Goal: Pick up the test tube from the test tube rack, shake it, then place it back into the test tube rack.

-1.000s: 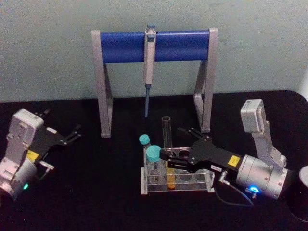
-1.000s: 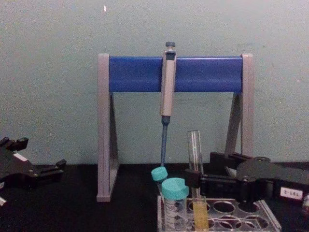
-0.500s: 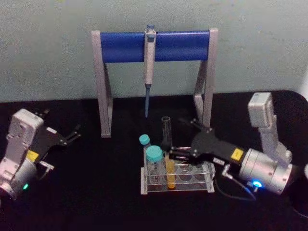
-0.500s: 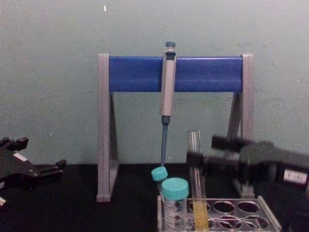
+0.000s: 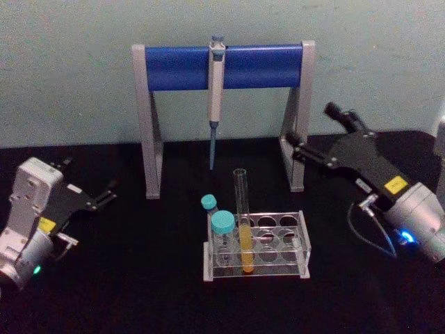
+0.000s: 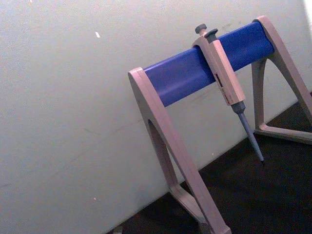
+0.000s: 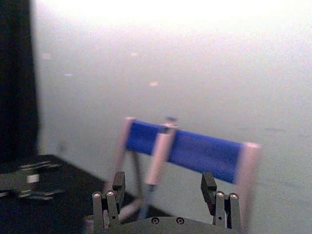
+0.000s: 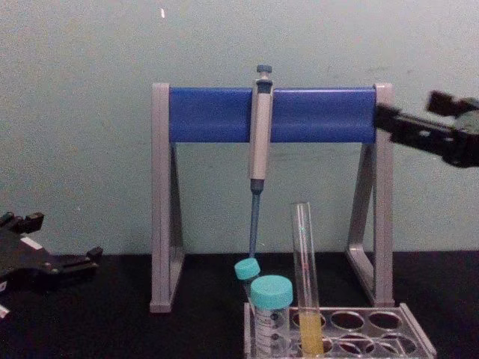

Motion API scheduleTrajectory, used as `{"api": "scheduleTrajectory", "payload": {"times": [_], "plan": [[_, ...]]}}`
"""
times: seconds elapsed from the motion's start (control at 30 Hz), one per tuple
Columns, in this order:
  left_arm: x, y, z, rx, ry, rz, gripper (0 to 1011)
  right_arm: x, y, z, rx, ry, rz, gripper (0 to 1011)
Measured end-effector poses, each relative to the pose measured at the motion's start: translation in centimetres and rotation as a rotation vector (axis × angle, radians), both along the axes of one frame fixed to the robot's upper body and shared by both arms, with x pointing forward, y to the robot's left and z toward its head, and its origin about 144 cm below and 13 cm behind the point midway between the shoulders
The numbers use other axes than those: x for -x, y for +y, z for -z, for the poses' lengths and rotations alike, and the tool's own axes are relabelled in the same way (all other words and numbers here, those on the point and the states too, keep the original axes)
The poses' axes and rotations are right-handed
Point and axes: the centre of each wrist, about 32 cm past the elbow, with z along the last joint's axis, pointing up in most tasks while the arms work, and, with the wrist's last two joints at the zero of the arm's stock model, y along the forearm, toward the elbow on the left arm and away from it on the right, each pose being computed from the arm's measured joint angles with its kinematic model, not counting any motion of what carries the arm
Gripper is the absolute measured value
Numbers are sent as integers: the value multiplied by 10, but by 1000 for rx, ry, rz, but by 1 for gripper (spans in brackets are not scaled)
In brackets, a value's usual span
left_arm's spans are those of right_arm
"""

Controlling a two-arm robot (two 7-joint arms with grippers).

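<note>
From my head, the tube [image 5: 243,219] stands upright in the rack [image 5: 300,249], in a hole toward the rack's left end, yellow-orange liquid at its bottom, nothing touching it. Two teal-capped vials [image 5: 222,236] sit just at its 9 o'clock. My right gripper [image 5: 299,152] hangs up at 2 o'clock from the rack, well apart from the tube and close to the right leg of the pipette stand [image 5: 222,66]; it has hold of nothing. My left gripper [image 5: 108,193] is parked far out at 9 o'clock over the black table [image 5: 139,292] (how far it is spread I cannot tell). From my left wrist I see the stand's blue bar and the pipette [image 6: 224,83] hanging on it. From my right wrist, my two fingers [image 7: 109,202] stand wide apart with bare air between them, the stand blurred beyond. From my chest, the tube rises out of the rack, its mouth well above the vial caps, and my right gripper [image 8: 385,120] pokes in at 2 o'clock, level with the blue bar.
</note>
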Motion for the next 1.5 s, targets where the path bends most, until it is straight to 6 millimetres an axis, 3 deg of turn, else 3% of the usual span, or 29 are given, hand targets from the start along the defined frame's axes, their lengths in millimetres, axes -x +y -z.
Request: {"api": "scheduleTrajectory", "payload": {"times": [0.27,0.73,1.1,1.5], "plan": [[0,0,0,0,0,0,1001,12,-4,20,-14,7,250,1000],[0,0,0,0,0,0,1001,28,-2,76,51,219,362,1000],[0,0,0,0,0,0,1001,31,0,99,85,309,383,1000],[0,0,0,0,0,0,1001,32,2,106,95,340,380,1000]]}}
